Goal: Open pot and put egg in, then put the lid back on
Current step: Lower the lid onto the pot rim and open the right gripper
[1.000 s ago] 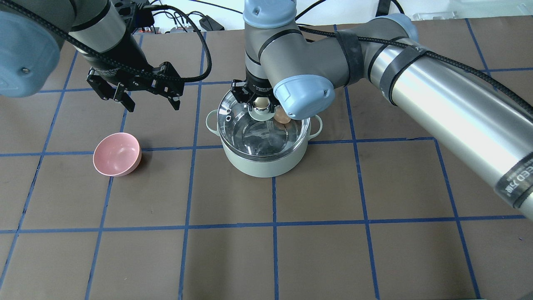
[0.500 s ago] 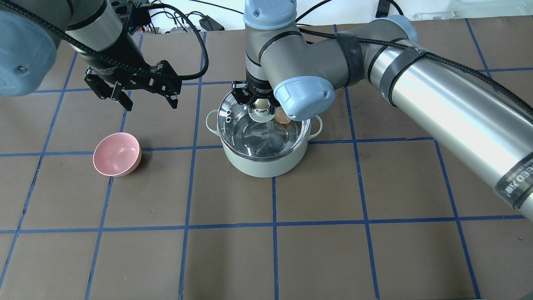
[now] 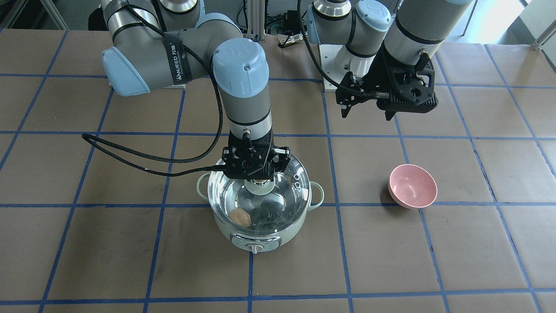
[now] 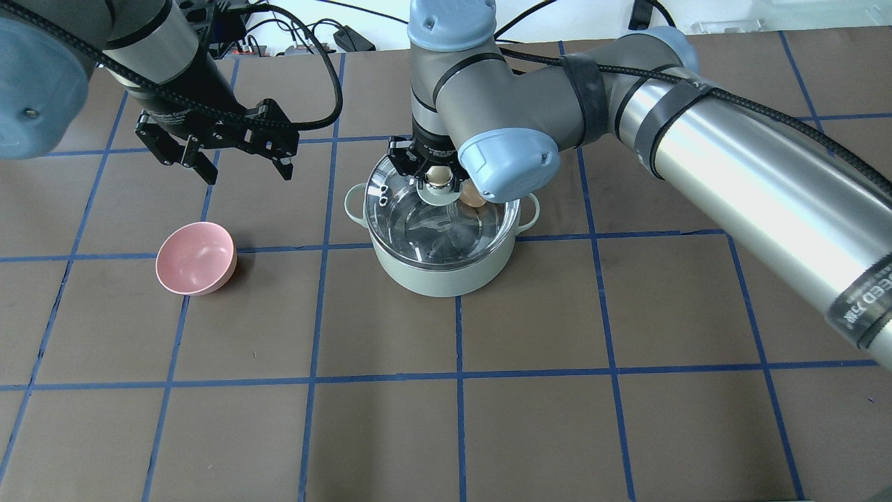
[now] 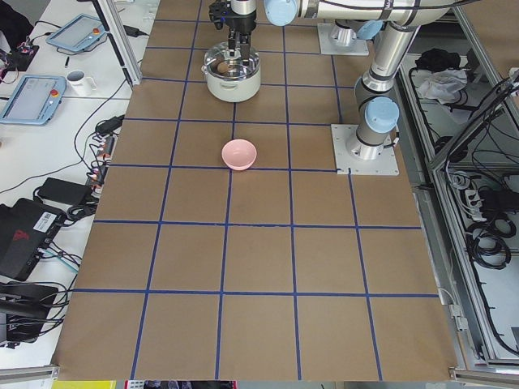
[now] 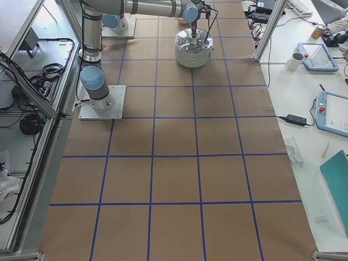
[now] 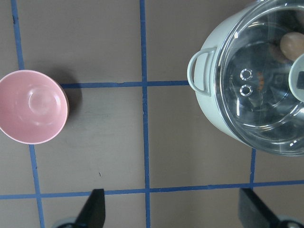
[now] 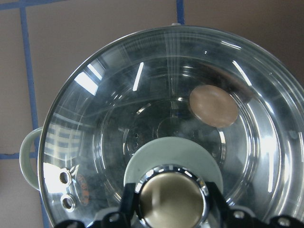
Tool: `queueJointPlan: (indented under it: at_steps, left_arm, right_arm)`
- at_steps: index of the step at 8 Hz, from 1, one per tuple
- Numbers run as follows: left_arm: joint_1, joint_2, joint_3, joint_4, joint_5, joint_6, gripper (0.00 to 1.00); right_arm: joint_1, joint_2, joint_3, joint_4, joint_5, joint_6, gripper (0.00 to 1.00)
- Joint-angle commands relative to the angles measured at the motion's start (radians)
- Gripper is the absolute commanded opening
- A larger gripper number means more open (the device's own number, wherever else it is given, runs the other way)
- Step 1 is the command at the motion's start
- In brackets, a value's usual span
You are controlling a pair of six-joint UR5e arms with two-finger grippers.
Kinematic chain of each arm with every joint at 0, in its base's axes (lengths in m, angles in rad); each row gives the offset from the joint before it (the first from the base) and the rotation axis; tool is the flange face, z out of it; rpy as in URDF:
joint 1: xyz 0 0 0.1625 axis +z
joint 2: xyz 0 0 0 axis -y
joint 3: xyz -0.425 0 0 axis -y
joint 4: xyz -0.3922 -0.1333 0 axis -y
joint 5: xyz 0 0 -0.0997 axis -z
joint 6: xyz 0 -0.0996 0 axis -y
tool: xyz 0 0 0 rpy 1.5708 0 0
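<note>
The mint-green pot [image 4: 439,275] stands mid-table, its dial panel [image 3: 256,247] facing away from me. The glass lid [image 4: 418,223] sits on the pot. The tan egg [image 4: 474,197] lies inside on the steel bottom and shows through the glass in the right wrist view [image 8: 213,105] and the front view [image 3: 240,217]. My right gripper [image 4: 437,178] is shut on the lid's knob [image 8: 171,190], its fingers [image 8: 129,202] pressed against both sides. My left gripper [image 4: 247,174] is open and empty, raised over the table to the left of the pot.
A small pink bowl [image 4: 195,258] stands empty to the left of the pot, below my left gripper; it also shows in the left wrist view [image 7: 32,107]. Blue tape lines grid the brown table. Cables lie at the far edge [image 4: 313,42].
My left gripper has drifted slightly to the left, away from the pot, still open. The right gripper and the lid have stayed in place on the pot.
</note>
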Motion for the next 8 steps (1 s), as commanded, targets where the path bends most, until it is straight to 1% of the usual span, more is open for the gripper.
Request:
queueJointPlan:
  at_steps: [1,2,4,5,6,7,8]
  left_arm:
    - [0.003,0.0,0.0,0.001,0.0,0.0,1.0]
    - [0.001,0.0,0.0,-0.002,0.001,0.002,1.0]
    - [0.003,-0.002,0.0,0.051,0.005,0.0,1.0]
    - [0.001,-0.002,-0.002,0.053,0.018,0.0,1.0]
    - [0.001,-0.002,-0.002,0.053,0.021,0.0,1.0]
    - [0.001,-0.002,-0.002,0.053,0.021,0.0,1.0]
    - [0.001,-0.002,-0.002,0.053,0.021,0.0,1.0]
  right_arm:
    - [0.0,-0.002,0.0,0.0,-0.003,0.001,0.25]
    - [0.0,-0.002,-0.001,0.0,0.003,0.013,0.25]
    - [0.0,-0.002,0.0,0.0,0.014,0.024,0.25]
    - [0.0,-0.002,0.0,0.0,0.008,0.03,0.25]
    - [0.0,-0.001,0.0,0.0,0.008,0.03,0.35]
    - [0.0,-0.001,0.002,0.0,0.003,0.03,0.41]
    - [0.0,-0.002,0.003,-0.003,-0.004,0.032,0.63]
